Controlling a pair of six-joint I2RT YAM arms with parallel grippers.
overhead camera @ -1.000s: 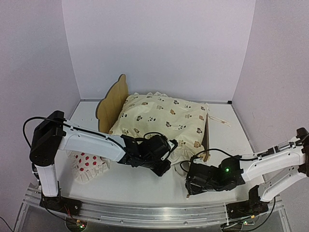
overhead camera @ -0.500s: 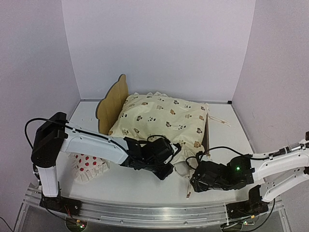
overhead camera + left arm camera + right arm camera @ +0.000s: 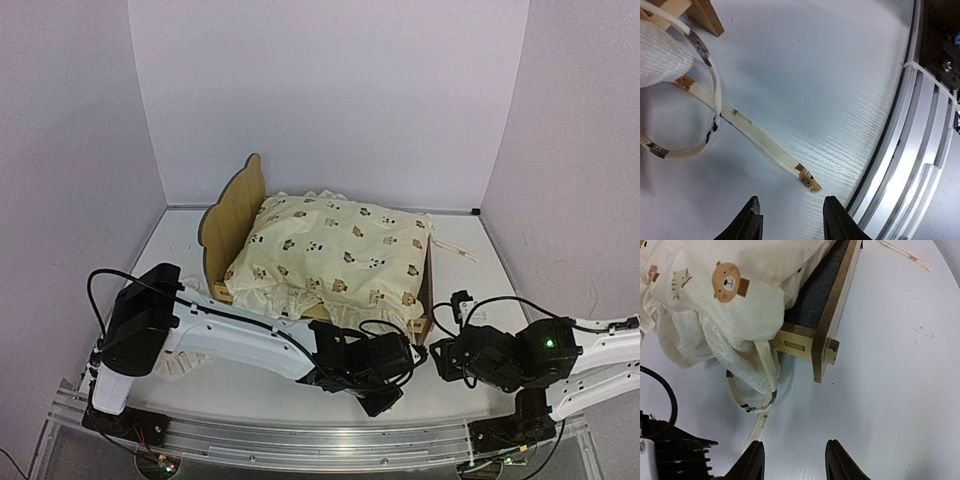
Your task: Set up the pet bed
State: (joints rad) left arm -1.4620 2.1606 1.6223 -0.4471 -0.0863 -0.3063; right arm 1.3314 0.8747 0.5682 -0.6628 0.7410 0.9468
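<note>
The pet bed stands mid-table, its pale bear-ear headboard at the left. The cream animal-print quilt lies over it and hangs past the front rail. In the right wrist view the bed's near foot corner and dark grey base show beside the quilt. My left gripper is open and empty, low over the table just short of the end of the quilt's tie strap. My right gripper is open and empty, right of the left one, facing the bed's foot corner.
The white red-dotted pillow lies at the front left, mostly hidden behind my left arm. The metal rail of the table's near edge runs close to my left gripper. Another loose tie strap lies right of the bed.
My left gripper has left the quilt's front corner and moved right toward the near edge. My right gripper has drawn back to the right. The quilt's corner has dropped over the front rail.
</note>
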